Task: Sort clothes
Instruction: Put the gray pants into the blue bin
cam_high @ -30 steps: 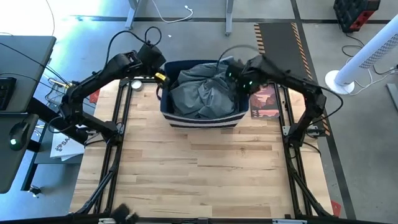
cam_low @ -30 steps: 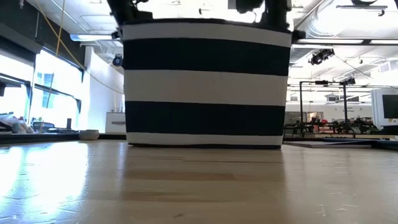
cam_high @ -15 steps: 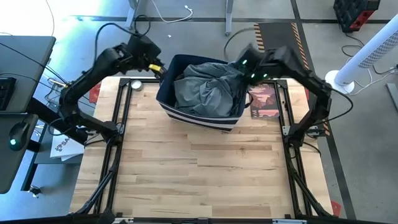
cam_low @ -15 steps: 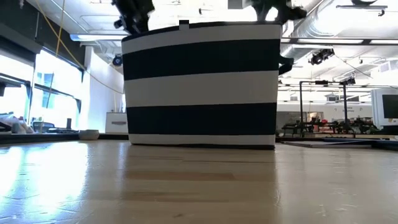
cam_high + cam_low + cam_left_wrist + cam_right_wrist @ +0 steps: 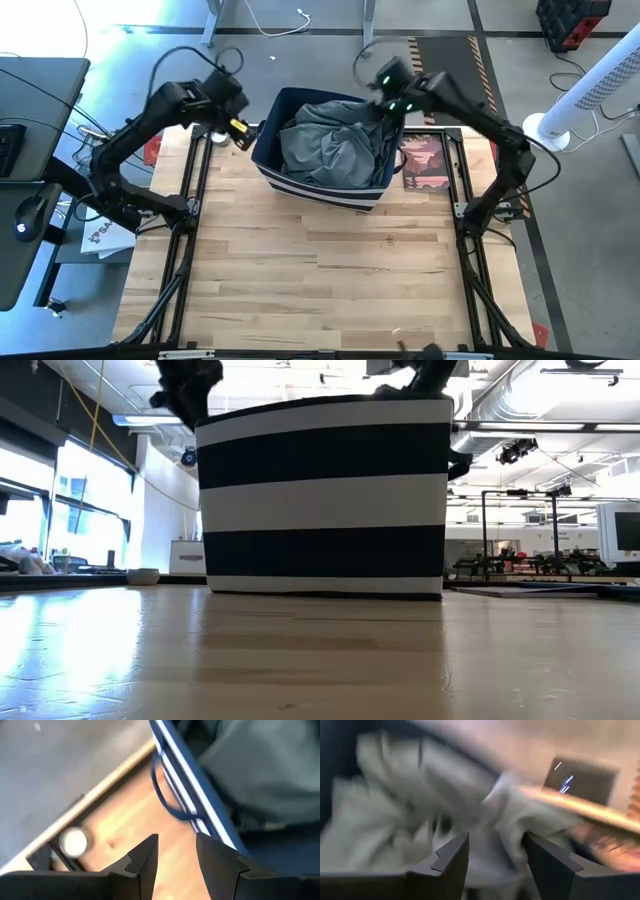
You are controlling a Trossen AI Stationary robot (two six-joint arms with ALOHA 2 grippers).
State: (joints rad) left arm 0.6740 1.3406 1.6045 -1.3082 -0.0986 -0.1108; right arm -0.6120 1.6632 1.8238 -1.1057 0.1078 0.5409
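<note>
A pale wooden table (image 5: 330, 270) carries the striped bin (image 5: 325, 185) at its far edge, grey clothes (image 5: 335, 145) heaped inside. The left gripper (image 5: 175, 852) hangs beside the bin's handle, fingers spread and empty; the right gripper (image 5: 495, 850) hovers spread above the clothes.

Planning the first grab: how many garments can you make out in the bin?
1 for certain: a grey garment heaped in the striped bin at the table's far edge. Others may lie hidden beneath.
</note>
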